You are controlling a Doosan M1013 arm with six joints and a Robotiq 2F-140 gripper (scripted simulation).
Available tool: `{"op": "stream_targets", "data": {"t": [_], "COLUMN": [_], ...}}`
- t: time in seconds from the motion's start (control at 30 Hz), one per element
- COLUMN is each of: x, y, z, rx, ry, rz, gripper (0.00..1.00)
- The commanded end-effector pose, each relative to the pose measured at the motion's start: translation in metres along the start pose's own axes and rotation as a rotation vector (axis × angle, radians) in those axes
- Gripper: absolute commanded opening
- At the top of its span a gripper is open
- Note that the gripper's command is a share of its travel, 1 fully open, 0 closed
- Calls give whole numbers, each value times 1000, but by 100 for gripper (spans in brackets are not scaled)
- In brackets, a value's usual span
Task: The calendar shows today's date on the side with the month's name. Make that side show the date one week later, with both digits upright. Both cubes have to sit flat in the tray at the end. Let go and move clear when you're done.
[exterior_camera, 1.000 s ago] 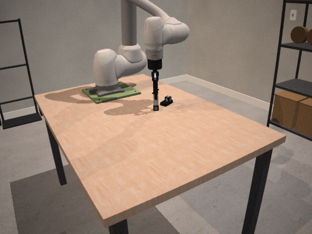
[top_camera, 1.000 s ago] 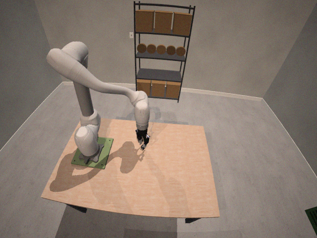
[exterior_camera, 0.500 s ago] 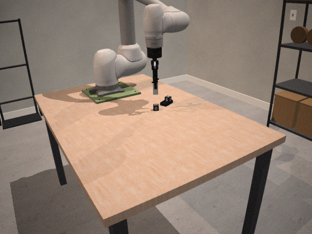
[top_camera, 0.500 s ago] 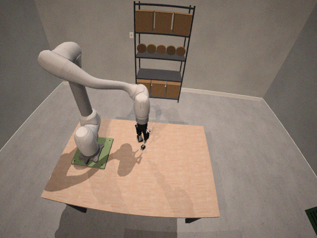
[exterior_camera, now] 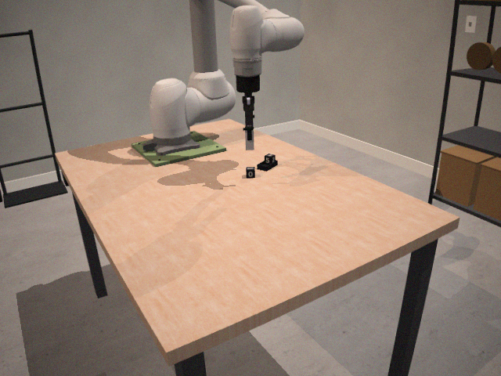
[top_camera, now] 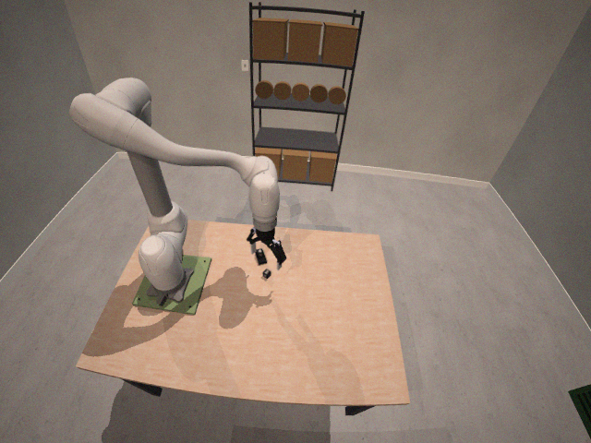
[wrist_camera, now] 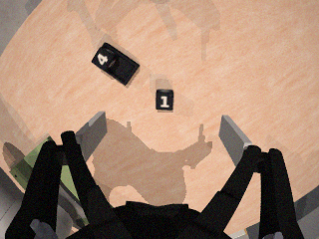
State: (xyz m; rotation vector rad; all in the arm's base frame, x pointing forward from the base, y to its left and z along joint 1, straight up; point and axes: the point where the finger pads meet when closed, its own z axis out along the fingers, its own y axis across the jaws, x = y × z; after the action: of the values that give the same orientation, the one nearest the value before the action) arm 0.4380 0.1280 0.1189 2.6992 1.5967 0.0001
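Calendar tray (top_camera: 260,257) (exterior_camera: 264,165) (wrist_camera: 126,73) with one cube aboard, the other cube out on the table.

In the wrist view, left to right: the tray lies toward eleven o'clock, its cube (top_camera: 259,252) (exterior_camera: 269,158) (wrist_camera: 103,58) showing 4 on top; the loose cube (top_camera: 266,273) (exterior_camera: 250,172) (wrist_camera: 164,100), 1 on top, sits near twelve, apart from the tray. Below, the gripper (top_camera: 266,259) (exterior_camera: 249,146) (wrist_camera: 162,123) hangs above the table (top_camera: 333,309) (exterior_camera: 258,243) (wrist_camera: 279,65), jaws wide and holding nothing.

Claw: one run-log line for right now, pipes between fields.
claw: open, raised, holding nothing | loose cube: on table, 1 up | other cube: in tray, 4 up
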Motion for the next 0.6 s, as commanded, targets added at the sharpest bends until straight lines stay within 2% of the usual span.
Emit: {"op": "stream_targets", "data": {"t": [0.0,0.27,0.57], "x": [0,0,0], "y": [0,0,0], "z": [0,0,10], "rx": [0,0,0], "ry": [0,0,0], "rz": [0,0,1], "gripper": [100,100,100]}}
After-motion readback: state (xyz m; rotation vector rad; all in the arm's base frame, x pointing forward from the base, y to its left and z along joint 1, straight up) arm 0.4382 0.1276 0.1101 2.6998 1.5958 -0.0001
